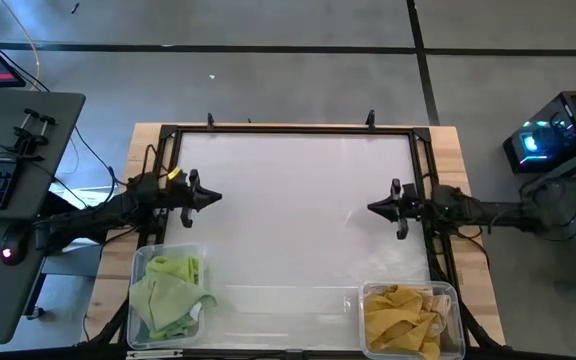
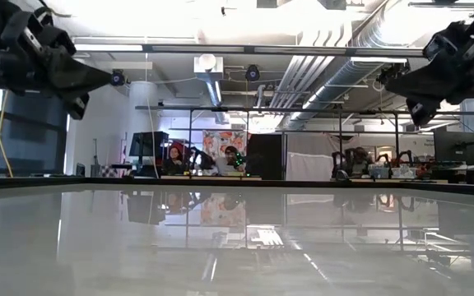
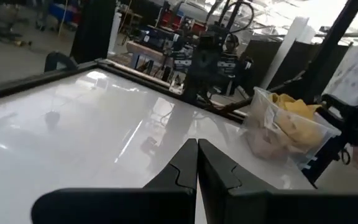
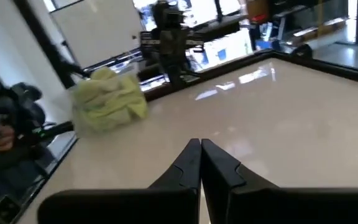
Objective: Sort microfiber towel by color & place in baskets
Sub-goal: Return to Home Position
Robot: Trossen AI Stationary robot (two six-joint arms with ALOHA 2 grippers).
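High view: green-towel basket near left end effector, apart.

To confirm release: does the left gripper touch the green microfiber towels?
Apart. The high view shows white table between the left gripper and the green microfiber towels.

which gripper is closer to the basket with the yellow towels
Right. The right gripper hangs just back from the yellow towel basket, on the same side; the left gripper is on the opposite side, back from the green towel basket.

Overhead straight down; low view level across the table; wrist views facing inward over it.
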